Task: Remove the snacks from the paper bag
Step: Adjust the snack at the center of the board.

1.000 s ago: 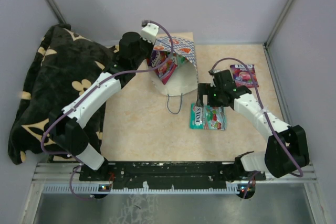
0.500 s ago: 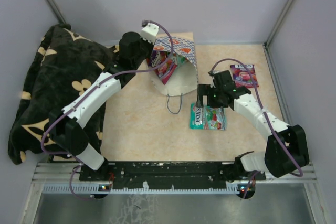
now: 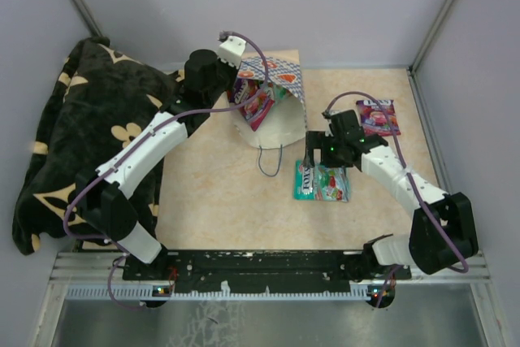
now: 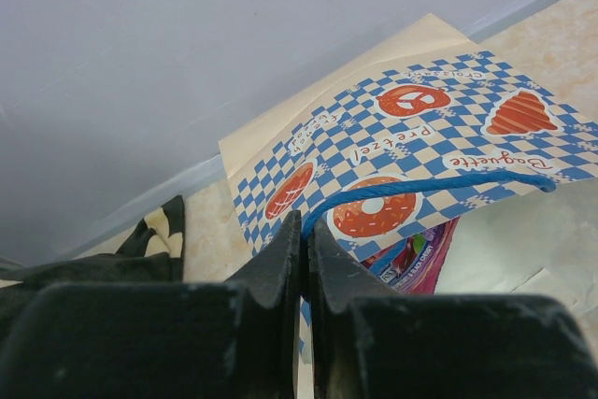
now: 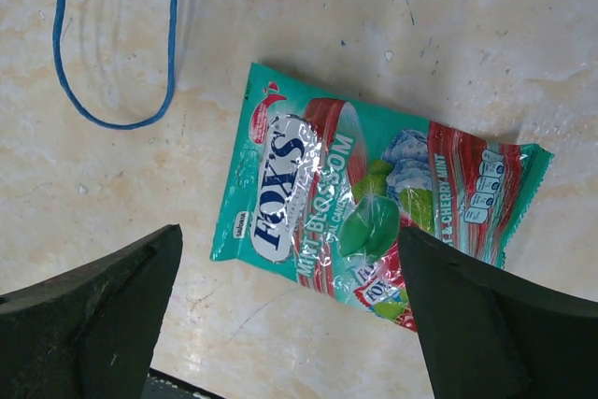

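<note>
Left end effector point(image 4: 306, 231) clamped tight on blue string handle point(image 4: 420, 186) of paper bag point(image 3: 276, 123). Right end effector point(image 5: 288, 259) spread wide above teal packet point(image 5: 374, 198), flat on tabletop point(image 3: 211, 193) near bag's right side. Pink packet point(image 3: 257, 106) in bag mouth.

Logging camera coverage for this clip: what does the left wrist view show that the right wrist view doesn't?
Left wrist only: the left gripper shut on the blue string handle, the paper bag with its checkered band, and a purple-pink packet inside. Right wrist only: the open right gripper above a teal packet lying flat. Both: a blue handle of the bag and the beige table.
</note>
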